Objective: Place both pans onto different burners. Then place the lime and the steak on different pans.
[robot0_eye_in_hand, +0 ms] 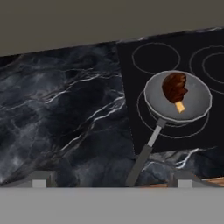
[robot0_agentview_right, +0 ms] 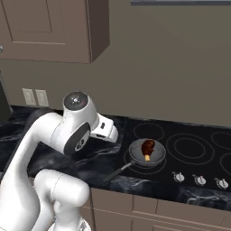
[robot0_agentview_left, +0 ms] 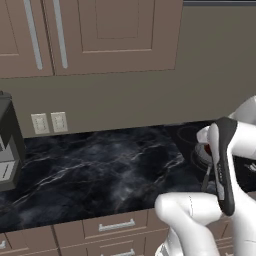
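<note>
Below, at the bottom of the hand view, the two small light grey finger tips (robot0_eye_in_hand: 39, 183) of the gripper (robot0_eye_in_hand: 111, 183) are seen set as wide apart as they go, with nothing held between them. Past the tips, dark marble-veined countertop (robot0_eye_in_hand: 61, 118) is spread out, and the long thin handle of the silvery-grey metal frying pan (robot0_eye_in_hand: 178, 97) is pointed back toward the gripper, its end reaching over the front edge of the glossy black glass cooktop (robot0_eye_in_hand: 131, 92). The pan is set on a thin grey ring burner (robot0_eye_in_hand: 144, 114) at the near left corner of the cooktop. Inside it the reddish-brown steak (robot0_eye_in_hand: 175, 86) is laid, its pale yellowish stub turned toward the handle. Further ring burners are drawn behind and beside the pan. Small silver knobs (robot0_agentview_right: 199, 180) are lined along the cooktop's front in the right base view, and brown wall cabinets (robot0_agentview_right: 49, 29) are hung above the counter.
</note>
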